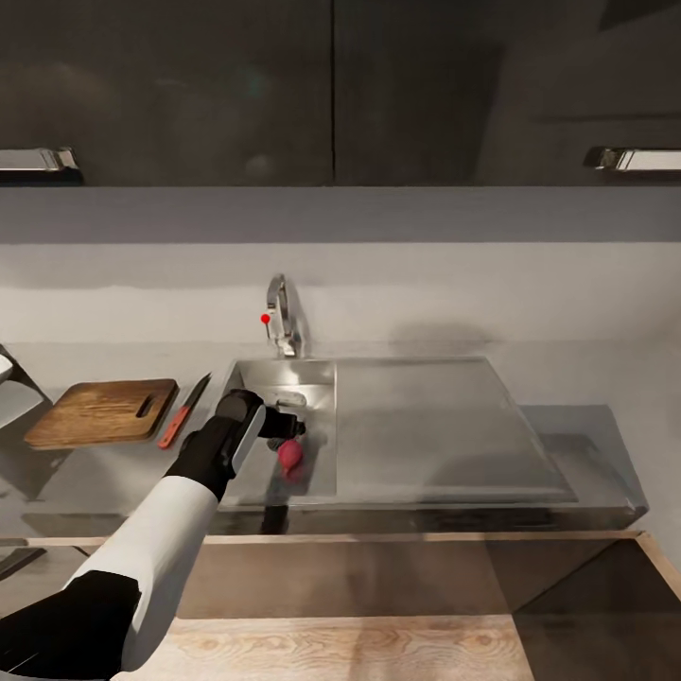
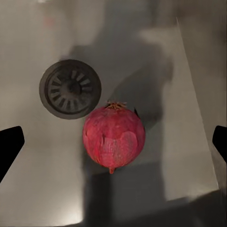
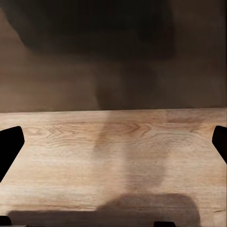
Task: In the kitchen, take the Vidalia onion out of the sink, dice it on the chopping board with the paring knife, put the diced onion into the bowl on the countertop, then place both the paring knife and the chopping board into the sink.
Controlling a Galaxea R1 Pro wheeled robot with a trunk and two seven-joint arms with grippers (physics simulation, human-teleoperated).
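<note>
Dark upper cabinets (image 1: 331,90) (chrome handles (image 1: 38,161)), pale backsplash wall (image 1: 426,284), light wooden floor (image 3: 113,156).

We see soft, even light from above in the head view; the upper cabinets (image 1: 331,90) stay dark and their handles carry small bright glints. The sink (image 1: 445,426) reflects a dull sheen, without hard glare. In the left wrist view the onion (image 2: 113,138) is fairly sharp and a broad soft shadow lies across the steel around it. The right wrist view is dim and blurred in its upper half.
</note>
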